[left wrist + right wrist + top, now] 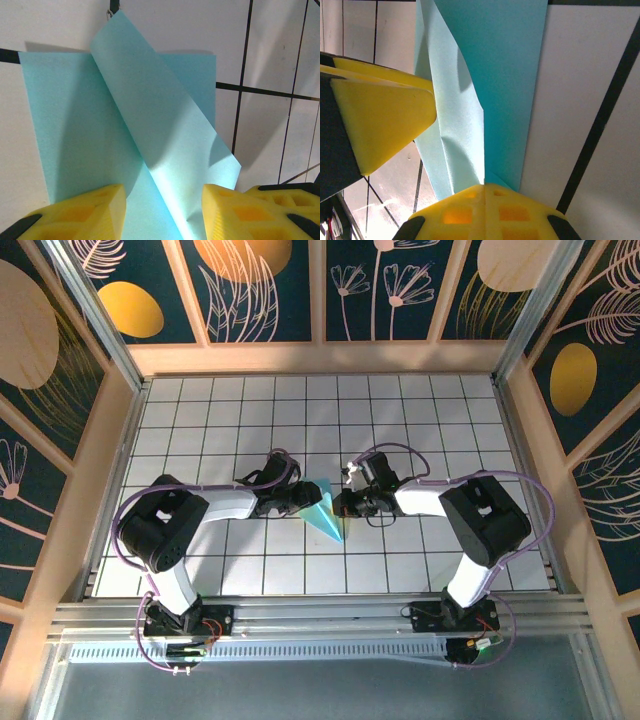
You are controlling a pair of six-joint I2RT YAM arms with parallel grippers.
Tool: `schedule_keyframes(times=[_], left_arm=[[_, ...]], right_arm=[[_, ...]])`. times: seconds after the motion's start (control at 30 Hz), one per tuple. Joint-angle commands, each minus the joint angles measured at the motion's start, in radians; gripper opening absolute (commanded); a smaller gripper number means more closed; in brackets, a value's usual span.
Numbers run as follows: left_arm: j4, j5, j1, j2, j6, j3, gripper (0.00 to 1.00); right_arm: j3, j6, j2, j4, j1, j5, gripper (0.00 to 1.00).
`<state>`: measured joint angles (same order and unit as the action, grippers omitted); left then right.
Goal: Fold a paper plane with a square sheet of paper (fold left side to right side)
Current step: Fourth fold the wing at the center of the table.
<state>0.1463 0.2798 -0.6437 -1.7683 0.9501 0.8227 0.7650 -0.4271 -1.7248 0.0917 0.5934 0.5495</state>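
The square sheet of paper (324,508) is a creased light-cyan shape tapering to a point toward the near side, in the middle of the table. One flap (165,125) stands raised off the flat layer (65,120). My left gripper (302,498) is at the paper's left side. It (162,195) is open, and the raised flap runs between its yellow fingers (85,210). My right gripper (346,505) is at the paper's right side. It (485,189) is shut, tips down on the paper (505,75) where the crease meets them. A left finger (385,115) shows beside the flap.
The white gridded table (420,420) stretches wide around the paper. Wooden walls (320,358) close the back and both sides. The metal rail (320,612) with the arm bases runs along the near edge.
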Motion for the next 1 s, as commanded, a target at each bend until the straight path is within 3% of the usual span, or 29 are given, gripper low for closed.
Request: schedule_keyframes(times=[0.0,0.97], left_arm=[[-0.06,-0.008,-0.005,-0.03,-0.011,-0.008,0.45],[-0.073,-0.011,-0.004,-0.033,-0.014,0.002,0.45]], right_arm=[[0.02,0.01,-0.021,-0.018,0.012,-0.008,0.0],[0.017,0.027,0.019,-0.054,0.011,-0.042,0.0]])
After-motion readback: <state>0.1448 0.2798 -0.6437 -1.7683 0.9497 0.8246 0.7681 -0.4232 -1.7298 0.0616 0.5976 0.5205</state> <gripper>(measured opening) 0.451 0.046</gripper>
